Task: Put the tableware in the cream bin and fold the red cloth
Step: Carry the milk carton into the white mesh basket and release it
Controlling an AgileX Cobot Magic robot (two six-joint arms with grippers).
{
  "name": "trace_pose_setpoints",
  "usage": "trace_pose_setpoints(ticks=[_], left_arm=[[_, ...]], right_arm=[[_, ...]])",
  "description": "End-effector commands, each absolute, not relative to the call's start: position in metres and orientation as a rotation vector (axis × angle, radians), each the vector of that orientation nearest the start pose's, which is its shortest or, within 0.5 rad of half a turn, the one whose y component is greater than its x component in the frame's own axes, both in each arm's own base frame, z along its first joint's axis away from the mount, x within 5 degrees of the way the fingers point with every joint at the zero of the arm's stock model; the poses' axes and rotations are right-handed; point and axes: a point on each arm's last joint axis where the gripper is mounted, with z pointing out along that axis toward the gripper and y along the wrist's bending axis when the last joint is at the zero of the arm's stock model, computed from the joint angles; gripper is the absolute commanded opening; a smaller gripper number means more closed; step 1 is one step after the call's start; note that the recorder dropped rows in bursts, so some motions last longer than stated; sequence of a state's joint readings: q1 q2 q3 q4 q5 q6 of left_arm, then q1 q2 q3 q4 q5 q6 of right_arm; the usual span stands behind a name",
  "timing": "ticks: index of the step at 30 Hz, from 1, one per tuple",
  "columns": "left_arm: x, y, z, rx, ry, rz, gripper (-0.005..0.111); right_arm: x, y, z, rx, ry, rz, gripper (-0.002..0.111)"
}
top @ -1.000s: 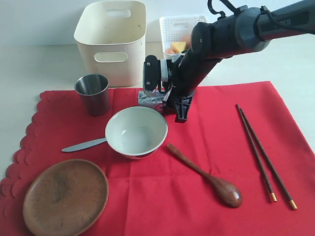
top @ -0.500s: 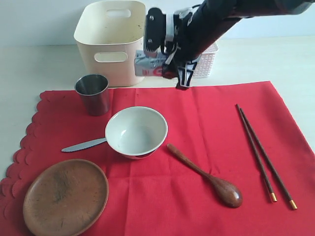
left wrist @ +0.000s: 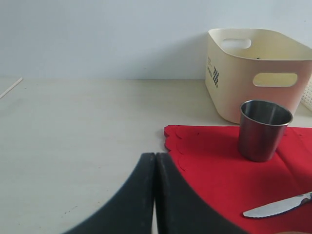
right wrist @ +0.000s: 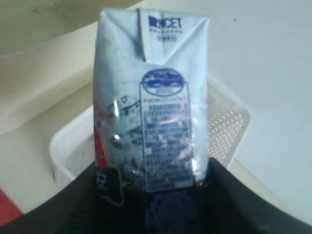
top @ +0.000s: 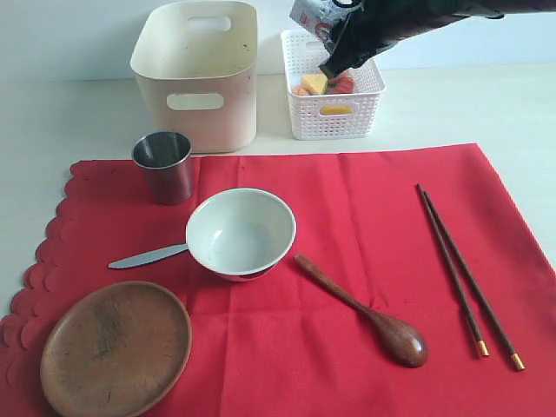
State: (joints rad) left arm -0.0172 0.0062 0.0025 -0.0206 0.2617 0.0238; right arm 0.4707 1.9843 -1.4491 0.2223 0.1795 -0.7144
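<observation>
1. Six tableware pieces lying on the red cloth [top: 373, 217], none in the cream bin [top: 198, 82].
2. Left of the cloth's middle: white bowl [top: 241, 233], upright. Clock directions below read from it in the exterior view.
3. At 10 o'clock: steel cup [top: 165, 165], upright near the cloth's far edge, apart from the bowl.
4. At 9 o'clock: metal butter knife [top: 146, 257], flat, one end hidden behind the bowl.
5. At 7 o'clock: round brown wooden plate [top: 115, 347], near the scalloped edge.
6. At 4 o'clock: dark wooden spoon [top: 365, 313], handle end nearest the bowl.
7. At 3 o'clock, well apart: pair of dark gold-tipped chopsticks [top: 465, 269], side by side, gold tips toward the near edge.
8. At 12 o'clock, off the cloth on the bare surface [top: 486, 104]: the bin, upright. Just beside it, at its 3 o'clock: white lattice basket [top: 334, 117] with yellow and red food pieces [top: 326, 84].
9. Clamped at a tilt in the right claw [right wrist: 151, 192]: small blue-white carton [right wrist: 153, 112], held in the air over the basket.
10. Pressed together on nothing: fingers of the left claw [left wrist: 155, 195], well above the bare surface just beside the scalloped edge.
</observation>
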Motion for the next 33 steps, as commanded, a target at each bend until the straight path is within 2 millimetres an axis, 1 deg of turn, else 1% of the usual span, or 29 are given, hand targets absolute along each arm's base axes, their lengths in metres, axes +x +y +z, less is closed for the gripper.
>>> trace_pose_setpoints(ticks=[1,4,8,12,15,17,19,21,22,23,24,25,27,28,29,30,32,33], left_arm=[[0.055,-0.002,0.190,0.026,1.739,-0.018,0.003],[0.055,-0.002,0.190,0.026,1.739,-0.018,0.003],[0.055,-0.002,0.190,0.026,1.739,-0.018,0.003],[0.055,-0.002,0.190,0.026,1.739,-0.018,0.003],[0.055,-0.002,0.190,0.026,1.739,-0.018,0.003],[0.055,-0.002,0.190,0.026,1.739,-0.018,0.003],[0.055,-0.002,0.190,0.026,1.739,-0.018,0.003],[0.055,-0.002,0.190,0.026,1.739,-0.018,0.003],[0.055,-0.002,0.190,0.026,1.739,-0.018,0.003],[0.055,-0.002,0.190,0.026,1.739,-0.018,0.003],[0.055,-0.002,0.190,0.026,1.739,-0.018,0.003],[0.055,-0.002,0.190,0.026,1.739,-0.018,0.003],[0.055,-0.002,0.190,0.026,1.739,-0.018,0.003],[0.055,-0.002,0.190,0.026,1.739,-0.018,0.003],[0.055,-0.002,0.190,0.026,1.739,-0.018,0.003],[0.055,-0.002,0.190,0.026,1.739,-0.018,0.003],[0.055,-0.002,0.190,0.026,1.739,-0.018,0.003],[0.055,-0.002,0.190,0.026,1.739,-0.018,0.003]], right_arm=[[0.422,0.211,0.214,-0.882,1.880,0.034,0.000],[0.432,0.213,0.206,-0.815,1.830,0.023,0.000],[0.446,0.214,0.198,-0.624,1.853,0.085,0.000],[0.456,0.219,0.185,-0.588,1.875,0.104,0.000],[0.459,0.220,0.172,-0.590,1.894,0.101,0.000],[0.461,0.220,0.166,-0.555,1.905,0.107,0.002],[0.462,0.218,0.163,-0.500,1.907,0.114,0.010],[0.464,0.217,0.162,-0.446,1.904,0.120,0.020],[0.464,0.217,0.162,-0.446,1.904,0.120,0.024],[0.464,0.217,0.162,-0.447,1.906,0.120,0.034],[0.463,0.217,0.162,-0.454,1.909,0.120,0.038],[0.463,0.217,0.162,-0.467,1.906,0.113,0.045],[0.463,0.217,0.162,-0.474,1.903,0.110,0.052],[0.463,0.218,0.162,-0.483,1.900,0.106,0.054],[0.463,0.218,0.162,-0.521,1.886,0.090,0.060],[0.463,0.218,0.162,-0.532,1.882,0.086,0.062],[0.463,0.219,0.163,-0.543,1.877,0.081,0.073],[0.463,0.219,0.163,-0.543,1.877,0.081,0.074]])
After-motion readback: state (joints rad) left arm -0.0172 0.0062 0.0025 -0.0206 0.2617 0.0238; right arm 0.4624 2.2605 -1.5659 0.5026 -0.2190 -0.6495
